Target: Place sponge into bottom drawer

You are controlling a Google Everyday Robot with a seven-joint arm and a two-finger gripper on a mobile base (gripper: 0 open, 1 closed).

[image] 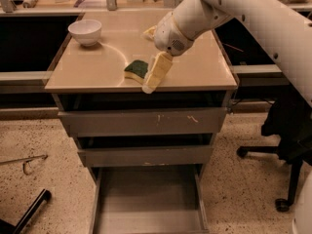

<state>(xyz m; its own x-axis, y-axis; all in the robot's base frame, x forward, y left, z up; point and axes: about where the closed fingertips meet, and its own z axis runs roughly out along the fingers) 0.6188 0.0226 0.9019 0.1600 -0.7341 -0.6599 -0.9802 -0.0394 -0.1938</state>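
The sponge (136, 69), dark green on top of yellow foam, lies near the front edge of the tan cabinet top (97, 67). My gripper (148, 62) hangs from the white arm just right of the sponge. It is open. Its near padded finger (156, 73) points down-left and overlaps the sponge's right edge. The other finger (149, 31) peeks out behind the wrist. The bottom drawer (146, 199), a wide shallow grey tray, is pulled out at floor level and holds nothing.
A white bowl (85, 31) stands at the back left of the top. The two upper grey drawers (141, 122) are closed. A black office chair (287, 145) stands at the right. A metal piece (29, 162) and a black bar (29, 211) lie on the floor at left.
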